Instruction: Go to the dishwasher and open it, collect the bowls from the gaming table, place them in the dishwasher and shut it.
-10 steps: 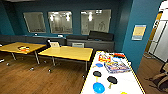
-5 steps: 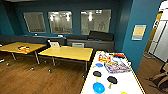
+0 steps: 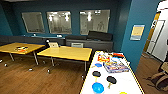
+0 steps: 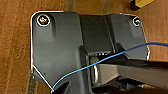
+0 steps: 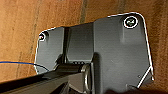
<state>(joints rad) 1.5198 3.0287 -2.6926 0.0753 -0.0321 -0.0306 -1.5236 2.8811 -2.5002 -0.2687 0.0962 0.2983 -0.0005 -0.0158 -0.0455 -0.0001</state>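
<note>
At the lower right of the head view, a blue bowl (image 3: 97, 88) is seen on the gaming table (image 3: 125, 80). It is judged light, rigid, slippery; best pinched at the rim. Gripper states cannot be told.

Gaming desk (image 3: 130, 82) at right foreground; bowl (image 3: 98, 87) at near end, paddles (image 3: 96, 73) just behind, box (image 3: 115, 67) farther back. Two desks (image 3: 65, 53) left, sofa (image 3: 87, 43) behind.
</note>
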